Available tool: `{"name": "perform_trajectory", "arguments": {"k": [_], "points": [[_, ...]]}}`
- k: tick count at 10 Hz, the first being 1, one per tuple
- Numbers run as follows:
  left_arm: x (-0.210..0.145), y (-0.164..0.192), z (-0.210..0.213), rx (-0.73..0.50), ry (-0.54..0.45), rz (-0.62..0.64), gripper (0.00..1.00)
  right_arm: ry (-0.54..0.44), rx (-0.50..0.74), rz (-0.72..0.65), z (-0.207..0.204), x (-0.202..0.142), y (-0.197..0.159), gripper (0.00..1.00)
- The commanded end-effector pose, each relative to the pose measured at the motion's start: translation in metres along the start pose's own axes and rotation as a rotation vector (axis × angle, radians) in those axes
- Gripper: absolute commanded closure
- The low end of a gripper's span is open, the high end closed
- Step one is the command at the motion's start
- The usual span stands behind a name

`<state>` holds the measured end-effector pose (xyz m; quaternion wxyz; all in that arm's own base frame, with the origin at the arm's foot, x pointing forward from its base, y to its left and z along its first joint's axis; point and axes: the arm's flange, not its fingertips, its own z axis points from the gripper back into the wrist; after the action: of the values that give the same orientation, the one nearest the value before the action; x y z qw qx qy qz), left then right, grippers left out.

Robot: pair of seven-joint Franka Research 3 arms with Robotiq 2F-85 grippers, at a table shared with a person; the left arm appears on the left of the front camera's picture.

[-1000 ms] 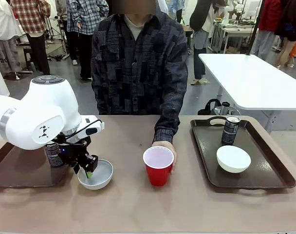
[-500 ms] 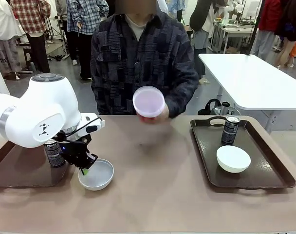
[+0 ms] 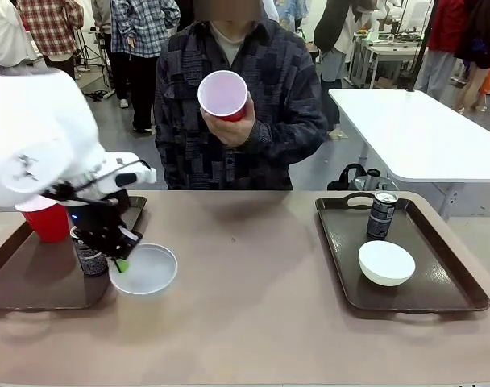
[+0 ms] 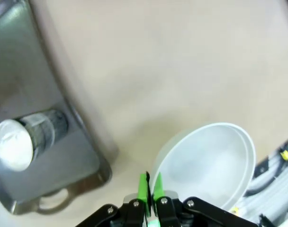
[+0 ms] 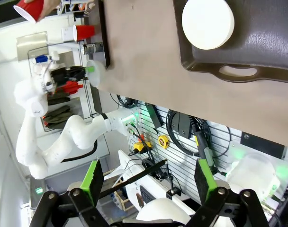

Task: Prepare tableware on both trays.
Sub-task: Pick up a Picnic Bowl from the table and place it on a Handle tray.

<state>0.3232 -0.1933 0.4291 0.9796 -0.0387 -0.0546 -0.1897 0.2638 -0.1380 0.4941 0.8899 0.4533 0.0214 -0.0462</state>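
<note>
My left gripper (image 3: 120, 264) is shut on the left rim of a small white bowl (image 3: 146, 269), beside the right rim of the left tray (image 3: 27, 286). In the left wrist view the green fingertips (image 4: 144, 182) pinch the bowl (image 4: 210, 158) at its rim. On that tray stand a black can (image 3: 89, 259) and a red cup (image 3: 47, 222). The person holds a second red cup (image 3: 223, 95) at chest height. The right tray (image 3: 454, 278) holds a can (image 3: 381, 214) and a white bowl (image 3: 386, 263). My right gripper (image 5: 148, 177) is open, raised off the near edge of the table.
The brown table (image 3: 253, 306) lies bare between the two trays. The person stands at the far edge, in the middle. A white table (image 3: 422, 129) and other people are farther back.
My left arm has risen and shifted left with the bowl in its grip, which uncovers the red cup on the left tray. The person has lifted the other red cup off the table to chest height.
</note>
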Motion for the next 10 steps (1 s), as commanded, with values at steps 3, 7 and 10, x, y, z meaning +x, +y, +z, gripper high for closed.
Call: {"name": "perform_trajectory", "arguments": {"k": [3,7,10], "points": [[-0.057,0.051,0.051,-0.018,-0.071,0.046,1.00,0.000,0.017,0.004,0.000,0.000,0.002,0.00],[-0.080,0.141,0.083,-0.017,-0.122,0.231,1.00,0.000,0.017,0.004,0.000,0.000,0.002,0.00],[-0.087,0.185,0.086,0.020,-0.079,0.341,1.00,0.000,0.017,0.004,0.000,0.000,0.002,0.00]]}}
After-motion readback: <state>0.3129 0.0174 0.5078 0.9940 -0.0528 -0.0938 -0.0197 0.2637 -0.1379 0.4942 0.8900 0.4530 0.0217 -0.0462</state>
